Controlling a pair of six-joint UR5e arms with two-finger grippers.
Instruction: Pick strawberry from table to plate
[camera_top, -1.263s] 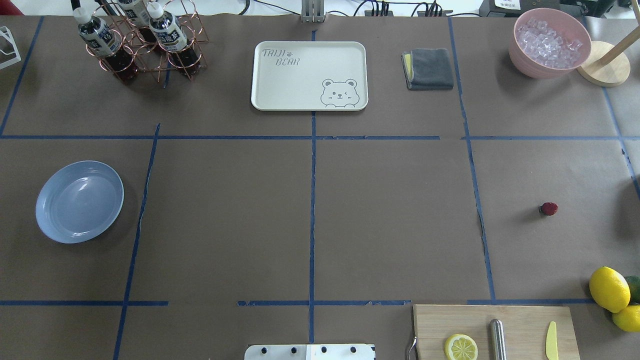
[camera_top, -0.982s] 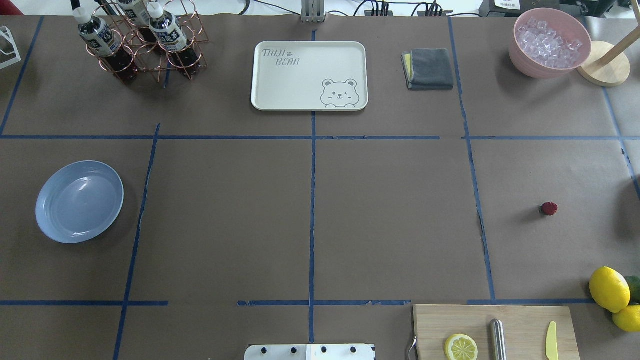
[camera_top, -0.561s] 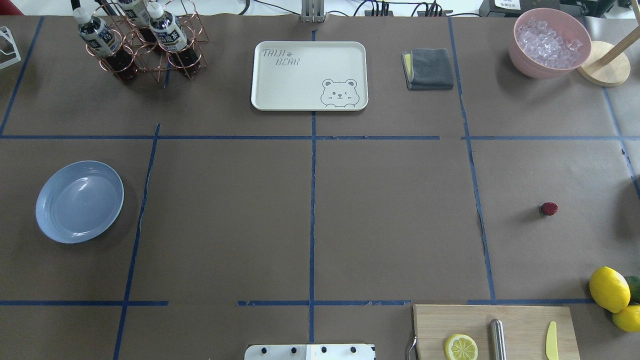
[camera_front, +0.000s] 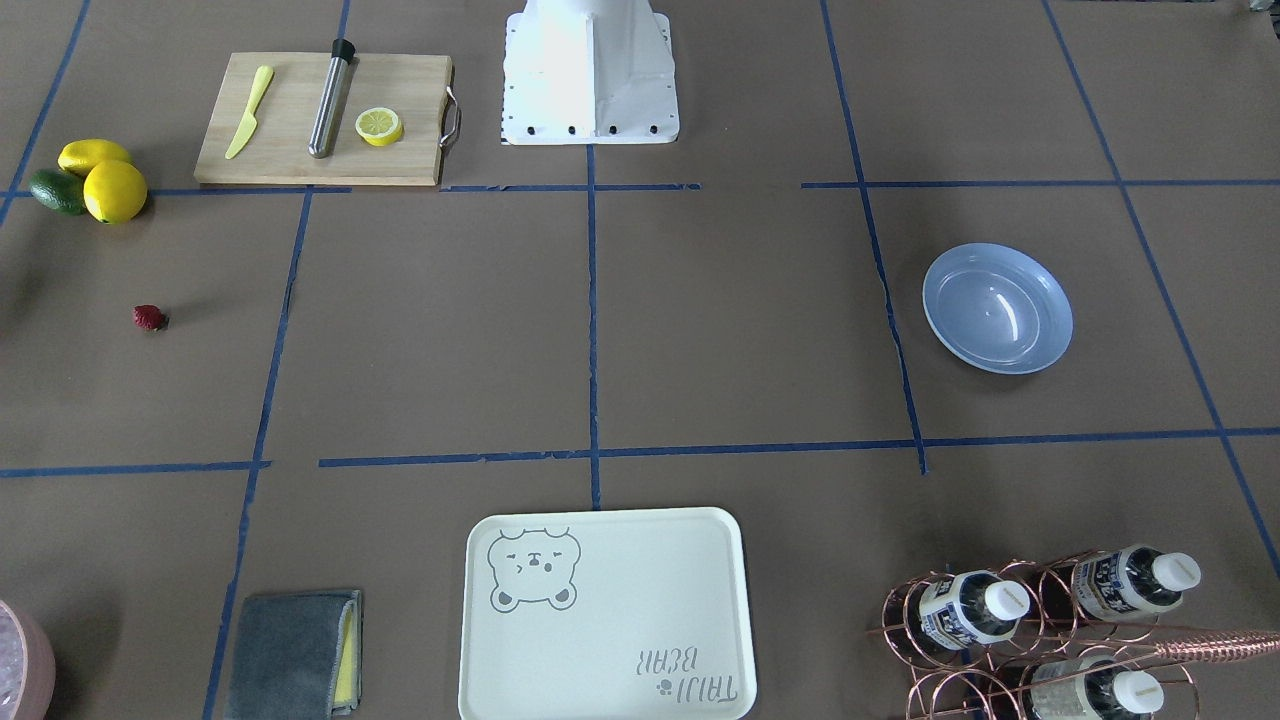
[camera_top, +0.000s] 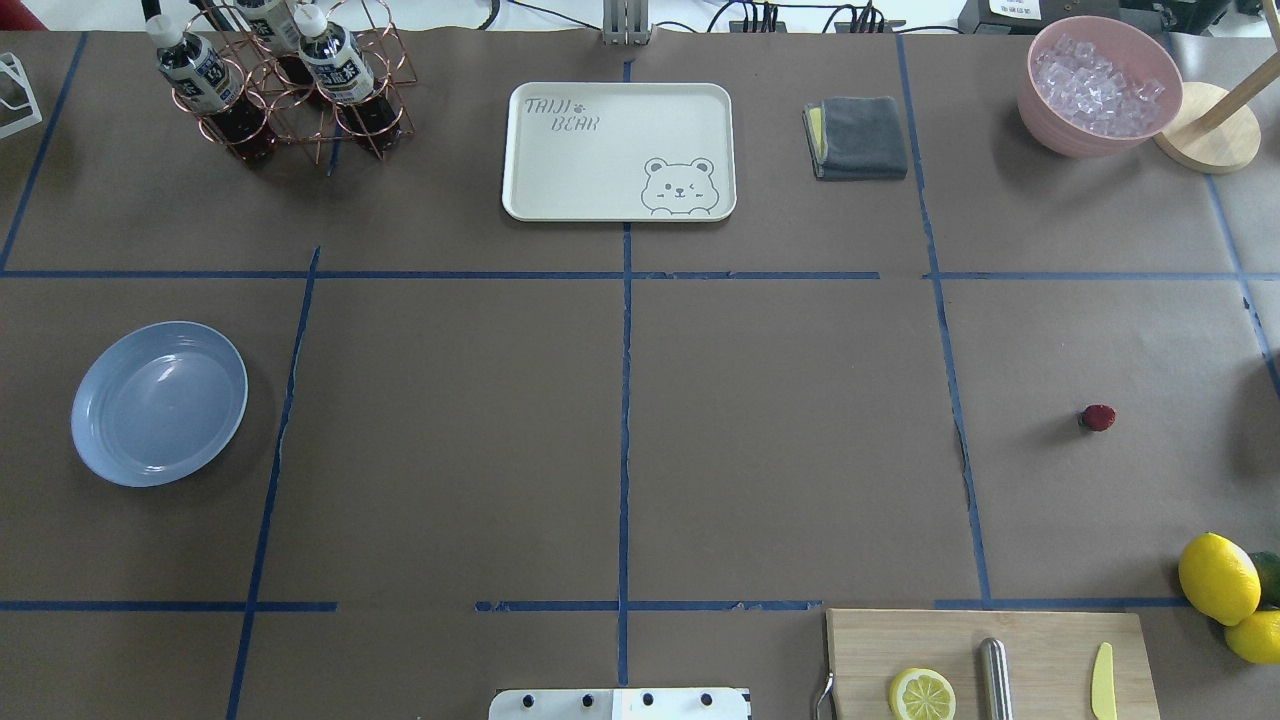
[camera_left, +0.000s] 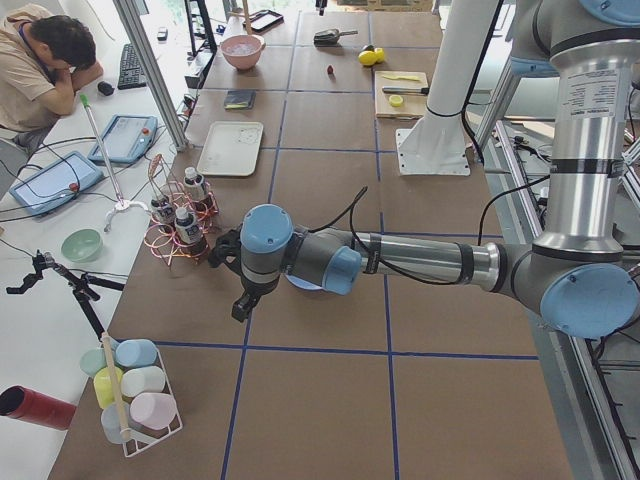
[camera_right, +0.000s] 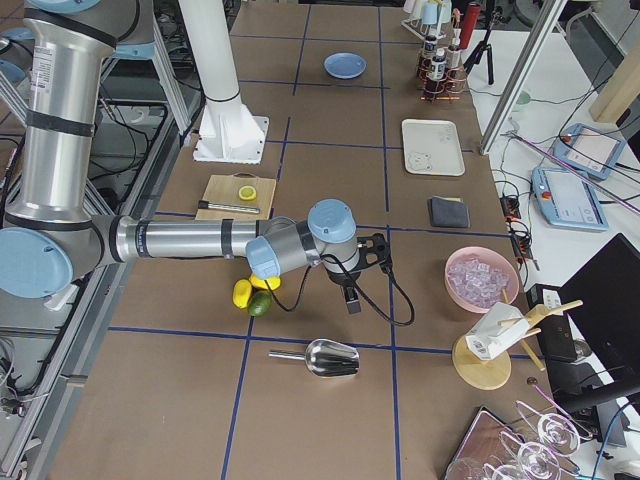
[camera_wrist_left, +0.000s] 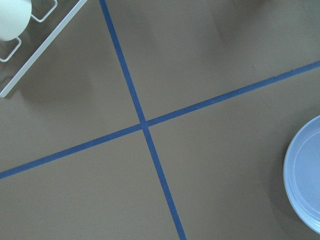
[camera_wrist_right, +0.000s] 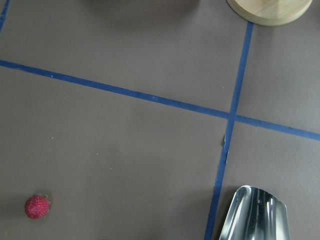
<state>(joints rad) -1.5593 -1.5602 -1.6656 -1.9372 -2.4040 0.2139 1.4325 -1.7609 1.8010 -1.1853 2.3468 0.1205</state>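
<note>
dark red against brown paper, the strawberry (camera_top: 1098, 418) lies alone on the table (camera_top: 780, 440), far over on the right side, inside a square of blue tape. nothing touches it. the light blue plate (camera_top: 159, 403) sits far over on the left side with nothing in it, and the whole middle of the table lies between the two. by my reading the pick has not begun.

the right gripper (camera_right: 352, 303) hangs above the right end of the table, just beyond the berry. its wrist camera looks down with the berry in the lower left corner and a metal scoop (camera_wrist_right: 255, 215) at the bottom edge. the left gripper (camera_left: 240, 305) hangs near the plate. each shows only from a side camera, and both are spread open.

what could go wrong: the berry is tiny and rounded, so fingers coming down a little off centre could nudge it into a roll, or pinch its edge so it squirts out. too hard a squeeze might bruise it if it is real fruit. the carry is long, so a weak hold could drop it short of the plate. the lemons (camera_top: 1218, 578) lie near the berry on the near right, and the arm could knock them on its way in.
</note>
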